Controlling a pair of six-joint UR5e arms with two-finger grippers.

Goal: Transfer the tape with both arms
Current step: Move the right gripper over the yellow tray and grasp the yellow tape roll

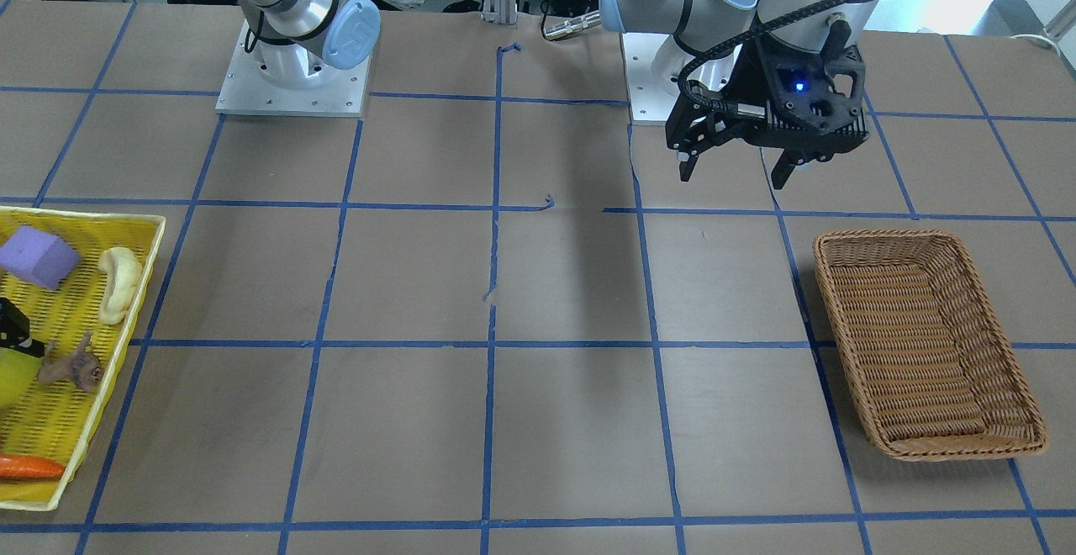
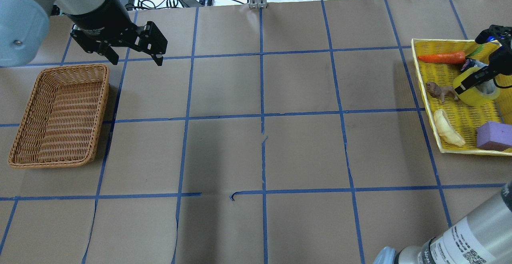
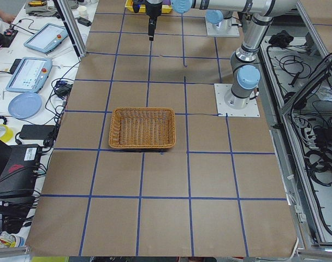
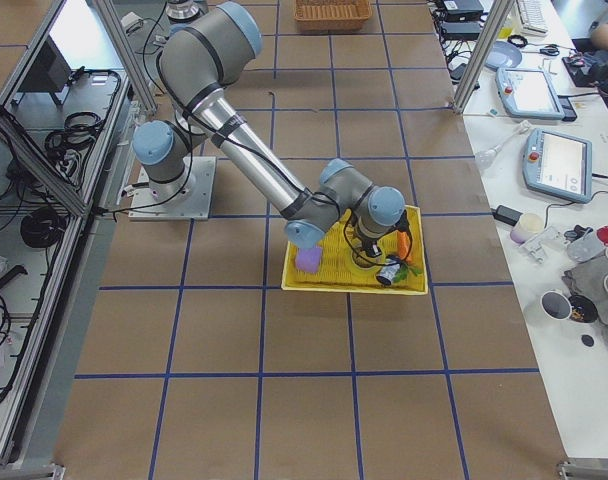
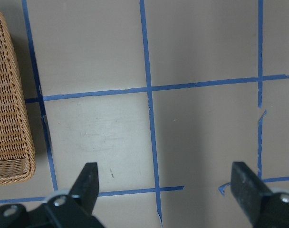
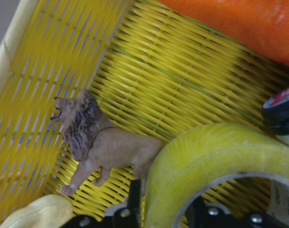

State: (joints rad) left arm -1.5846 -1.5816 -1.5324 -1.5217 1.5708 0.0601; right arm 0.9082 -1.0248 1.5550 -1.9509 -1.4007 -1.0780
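The yellow tape roll lies in the yellow tray at the table's right end. My right gripper reaches down into the tray. In the right wrist view the tape fills the lower right, and my right gripper is closing on its wall, one finger outside the ring and one inside against the white core. My left gripper hangs open and empty above the table, just beyond the wicker basket. Its two fingertips stand wide apart over bare brown paper.
The tray also holds a carrot, a toy lion right beside the tape, a pale banana-like piece, a purple block and a dark roll. The wicker basket has nothing in it. Blue tape lines grid the table.
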